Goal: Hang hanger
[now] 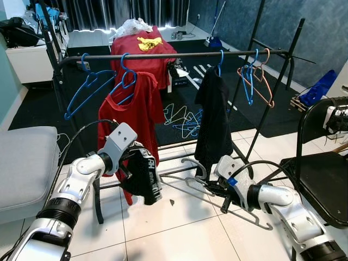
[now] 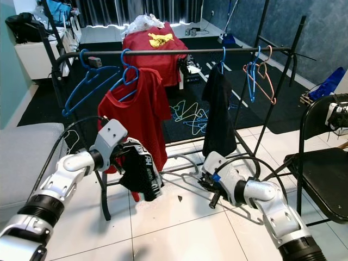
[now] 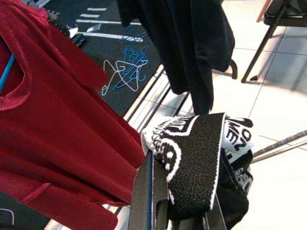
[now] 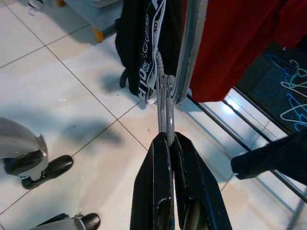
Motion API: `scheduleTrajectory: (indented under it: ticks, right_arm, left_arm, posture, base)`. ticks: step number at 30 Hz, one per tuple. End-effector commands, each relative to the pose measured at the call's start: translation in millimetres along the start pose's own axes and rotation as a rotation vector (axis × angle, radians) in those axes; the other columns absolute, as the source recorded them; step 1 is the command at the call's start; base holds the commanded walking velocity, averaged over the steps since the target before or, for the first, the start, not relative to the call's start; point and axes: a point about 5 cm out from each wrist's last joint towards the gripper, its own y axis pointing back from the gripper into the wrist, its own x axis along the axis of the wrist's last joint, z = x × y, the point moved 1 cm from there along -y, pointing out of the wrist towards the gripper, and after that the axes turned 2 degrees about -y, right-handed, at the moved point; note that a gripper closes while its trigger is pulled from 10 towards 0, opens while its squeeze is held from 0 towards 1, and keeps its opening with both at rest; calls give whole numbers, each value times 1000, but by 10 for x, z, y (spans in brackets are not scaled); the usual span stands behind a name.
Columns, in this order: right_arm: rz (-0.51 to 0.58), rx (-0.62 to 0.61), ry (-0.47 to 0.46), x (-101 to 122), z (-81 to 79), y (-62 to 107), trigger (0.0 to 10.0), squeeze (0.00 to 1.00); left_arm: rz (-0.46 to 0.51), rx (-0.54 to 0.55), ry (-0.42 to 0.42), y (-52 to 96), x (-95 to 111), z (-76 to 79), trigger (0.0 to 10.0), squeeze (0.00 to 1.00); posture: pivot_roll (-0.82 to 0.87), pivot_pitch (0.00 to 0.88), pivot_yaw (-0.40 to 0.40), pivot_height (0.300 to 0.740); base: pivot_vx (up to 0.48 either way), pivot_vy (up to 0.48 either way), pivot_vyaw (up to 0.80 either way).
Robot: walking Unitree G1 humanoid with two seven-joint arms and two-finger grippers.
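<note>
A grey hanger [image 1: 187, 177] is held low in front of the clothes rack, its hook end [image 4: 165, 96] pinched in my right gripper [image 1: 216, 189], which is shut on it. My left gripper [image 1: 135, 157] is shut on a black garment [image 1: 143, 180] with a white-lettered waistband [image 3: 194, 153]; it dangles just left of the hanger. The hanger's arm reaches towards this garment in the right wrist view. Above, the rack's black bar [image 1: 179, 54] carries a red shirt [image 1: 136, 109] on a blue hanger and a black garment [image 1: 213, 117].
A bare blue hanger hangs at the bar's left end, blue and orange ones [image 1: 253, 76] at its right end. A black chair [image 1: 321, 174] stands at right, a grey cushion [image 1: 24, 163] at left. Loose hangers [image 1: 182, 120] lie on the dark rug behind the rack.
</note>
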Motion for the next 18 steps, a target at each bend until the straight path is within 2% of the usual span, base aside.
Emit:
scheduleTrajectory:
  ticks: [1, 9, 18]
  right_arm:
    - [5, 18, -11, 14, -20, -2, 10000, 0]
    - [-7, 51, -25, -2, -48, 14, 10000, 0]
    - [-34, 95, -40, -19, -99, 52, 10000, 0]
  left_arm:
    - [1, 3, -6, -13, 17, -21, 10000, 0]
    - [11, -1, 0, -32, 50, -6, 10000, 0]
    - [-26, 23, -11, -41, 16, -65, 10000, 0]
  posture:
    - [-105, 0, -32, 740]
    - [-104, 0, -36, 740]
    - [-105, 0, -30, 740]
  base:
    - [0, 0, 0]
    - [0, 0, 0]
    - [0, 0, 0]
